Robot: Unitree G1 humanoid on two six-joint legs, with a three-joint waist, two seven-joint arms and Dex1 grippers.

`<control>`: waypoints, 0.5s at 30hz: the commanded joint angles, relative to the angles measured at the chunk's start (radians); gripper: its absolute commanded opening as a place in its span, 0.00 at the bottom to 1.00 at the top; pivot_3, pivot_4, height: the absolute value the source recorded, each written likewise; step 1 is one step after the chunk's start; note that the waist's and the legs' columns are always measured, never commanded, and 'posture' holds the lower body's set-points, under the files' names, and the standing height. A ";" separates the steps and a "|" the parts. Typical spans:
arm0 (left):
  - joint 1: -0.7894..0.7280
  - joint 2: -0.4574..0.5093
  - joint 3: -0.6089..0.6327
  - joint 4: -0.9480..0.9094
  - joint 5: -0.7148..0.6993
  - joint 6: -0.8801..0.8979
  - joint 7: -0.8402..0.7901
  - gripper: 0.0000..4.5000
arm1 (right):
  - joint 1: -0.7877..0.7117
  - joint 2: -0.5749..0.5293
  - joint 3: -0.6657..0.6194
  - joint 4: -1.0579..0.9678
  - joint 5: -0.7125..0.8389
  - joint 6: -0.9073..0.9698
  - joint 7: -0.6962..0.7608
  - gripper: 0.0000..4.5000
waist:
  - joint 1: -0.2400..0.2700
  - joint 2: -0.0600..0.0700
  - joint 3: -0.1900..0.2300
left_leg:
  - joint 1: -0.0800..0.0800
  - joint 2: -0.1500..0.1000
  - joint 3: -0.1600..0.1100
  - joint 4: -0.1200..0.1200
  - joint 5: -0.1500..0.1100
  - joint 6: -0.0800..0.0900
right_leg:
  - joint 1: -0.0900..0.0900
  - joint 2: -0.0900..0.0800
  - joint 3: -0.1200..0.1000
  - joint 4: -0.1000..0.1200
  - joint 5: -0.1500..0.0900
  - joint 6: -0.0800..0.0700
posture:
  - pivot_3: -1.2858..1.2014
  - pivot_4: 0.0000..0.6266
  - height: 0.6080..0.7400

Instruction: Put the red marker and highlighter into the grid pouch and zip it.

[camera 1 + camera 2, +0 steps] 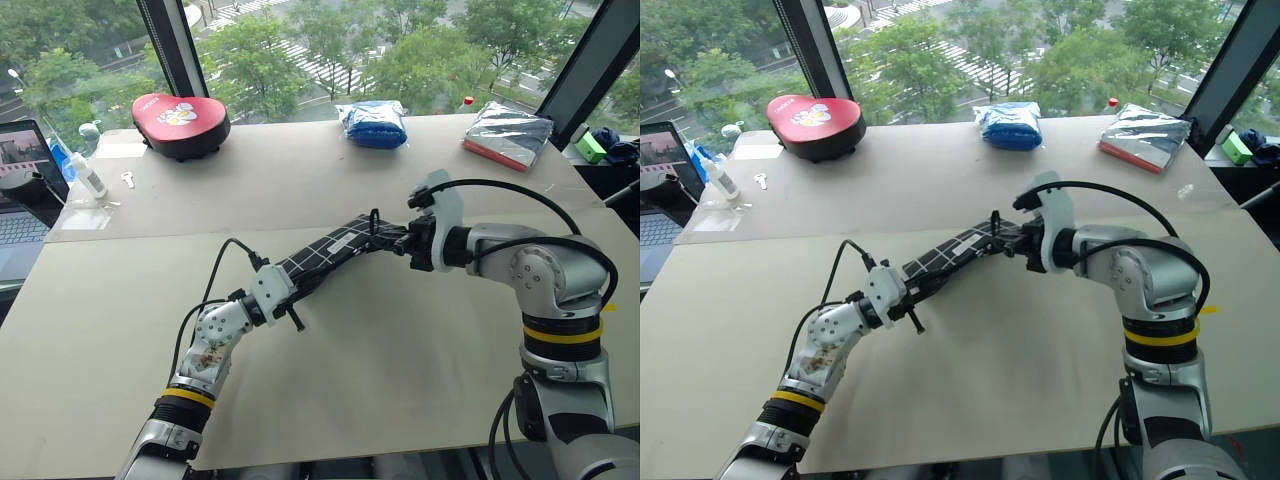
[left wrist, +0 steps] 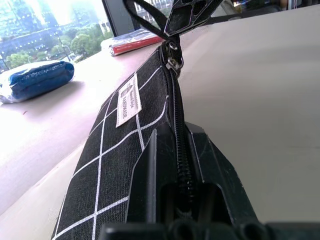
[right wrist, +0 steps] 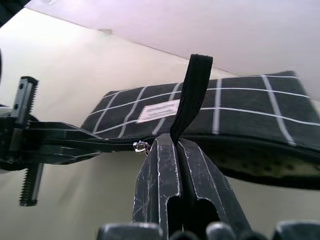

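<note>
Above the table (image 1: 400, 370), grid pouch (image 1: 325, 255) between both jaws, left (image 1: 300, 288) clamped on its end, right (image 1: 398, 240) pinching the pull cord (image 3: 192, 95).

— What is the grid pouch (image 1: 330, 252) looking like?
— Black fabric with white grid lines and a small white label, it is hanging lifted off the table, stretching lengthwise from near-left up to far-right.
— And its zipper?
— Running along the near edge, its black pull cord (image 3: 192, 95) sticking up.
</note>
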 commanded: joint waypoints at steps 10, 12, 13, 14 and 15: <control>-0.015 0.001 0.036 -0.100 -0.019 0.089 0.017 0.00 | 0.017 -0.162 -0.036 0.164 -0.164 -0.253 -0.052 0.01 | 0.006 0.000 0.000 | 0.000 0.000 0.000 0.000 0.000 0.000 | 0.000 0.000 0.000 0.000 0.000 0.000 | 0.52 0.24 1.00; -0.017 -0.002 0.036 -0.107 -0.020 0.094 0.017 0.00 | 0.030 -0.161 -0.035 0.163 -0.156 -0.254 -0.044 0.07 | 0.006 0.000 0.000 | 0.000 0.000 0.000 0.000 0.000 0.000 | 0.000 0.000 0.000 0.000 0.000 0.000 | 0.52 0.24 1.00; -0.020 -0.005 0.035 -0.110 -0.022 0.096 0.016 0.00 | 0.039 -0.152 -0.042 0.150 -0.135 -0.246 -0.033 0.15 | 0.008 0.000 0.000 | 0.000 0.000 0.000 0.000 0.000 0.000 | 0.000 0.000 0.000 -0.001 0.000 0.000 | 0.52 0.24 1.00; -0.023 -0.009 0.035 -0.114 -0.026 0.099 0.014 0.00 | 0.049 -0.145 -0.046 0.128 -0.110 -0.235 -0.015 0.18 | 0.009 0.000 0.000 | 0.000 0.000 0.000 0.000 0.000 0.000 | 0.000 0.000 0.000 0.000 0.000 0.000 | 0.52 0.24 1.00; -0.025 -0.012 0.034 -0.117 -0.029 0.101 0.012 0.00 | 0.054 -0.136 -0.054 0.113 -0.088 -0.219 -0.006 0.26 | 0.009 0.000 0.000 | 0.000 0.000 0.000 0.000 0.000 0.000 | 0.000 0.000 0.000 -0.001 0.000 0.000 | 0.52 0.24 1.00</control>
